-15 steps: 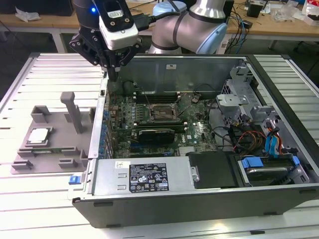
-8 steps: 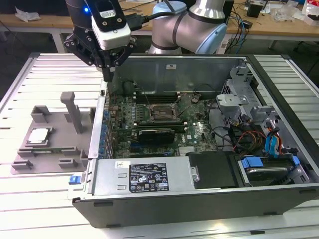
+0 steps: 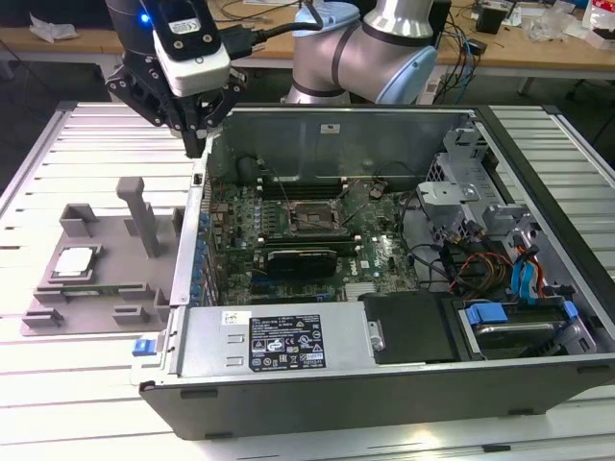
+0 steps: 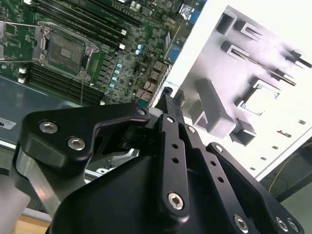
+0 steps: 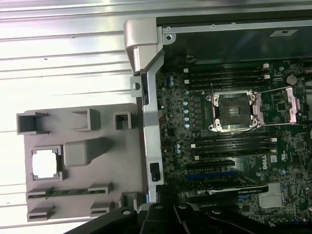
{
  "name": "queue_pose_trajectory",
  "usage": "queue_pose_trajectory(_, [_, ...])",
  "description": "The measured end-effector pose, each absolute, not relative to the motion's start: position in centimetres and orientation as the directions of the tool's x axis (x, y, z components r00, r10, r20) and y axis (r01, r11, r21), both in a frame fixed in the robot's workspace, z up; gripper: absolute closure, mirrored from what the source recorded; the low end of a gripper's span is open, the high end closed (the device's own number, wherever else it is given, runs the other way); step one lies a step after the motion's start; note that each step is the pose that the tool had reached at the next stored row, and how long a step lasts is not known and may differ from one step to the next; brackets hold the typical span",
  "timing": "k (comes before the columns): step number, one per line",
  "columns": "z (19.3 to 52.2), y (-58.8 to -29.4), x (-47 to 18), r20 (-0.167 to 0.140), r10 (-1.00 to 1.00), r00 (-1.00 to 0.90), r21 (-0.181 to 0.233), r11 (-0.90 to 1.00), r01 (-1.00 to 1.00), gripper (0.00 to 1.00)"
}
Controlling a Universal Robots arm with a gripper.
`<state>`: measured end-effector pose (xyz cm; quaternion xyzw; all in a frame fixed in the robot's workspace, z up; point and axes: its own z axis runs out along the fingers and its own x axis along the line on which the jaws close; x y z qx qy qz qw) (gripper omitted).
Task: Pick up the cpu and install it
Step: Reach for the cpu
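While the arm is hanging over the work area, the gripper [image 3: 197,142] is showing its two fingers pressed together at the tips, with nothing pinched between them; the second wrist view is showing the same closed tips [image 4: 169,100]. It is hovering above the exterior view's left wall of the computer case [image 3: 384,384], near that wall's far end, and is touching nothing.

The cpu [image 3: 75,261] is lying flat in a square recess of the grey fixture tray [image 3: 110,252], which is sitting on the slatted table [image 3: 96,144] just beside the case, on the exterior view's left. Its pale metal plate is facing straight up. Its outline is reading as square, so neither side is standing out as the longer one; its edges are running parallel with the edges of the tray. In the first wrist view the cpu [image 5: 46,162] is sitting level inside the recess walls of the tray [image 5: 73,178]. The gripper and the cpu are standing well apart.

Inside the case, the motherboard [image 3: 384,259] is lying flat, and its socket [image 3: 312,219] is showing a dark square bed inside a metal frame. In the first wrist view the socket [image 5: 233,113] is lying with its cover plate [image 5: 292,105] swung open to one side.
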<state>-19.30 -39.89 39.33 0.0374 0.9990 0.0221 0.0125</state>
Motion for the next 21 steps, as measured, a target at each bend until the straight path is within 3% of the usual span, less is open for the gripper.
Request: queue_pose_trajectory(21, [39.3,-39.9,-23.6,-0.024,0.075,-0.997,0.045,0.996,0.074,0.89])
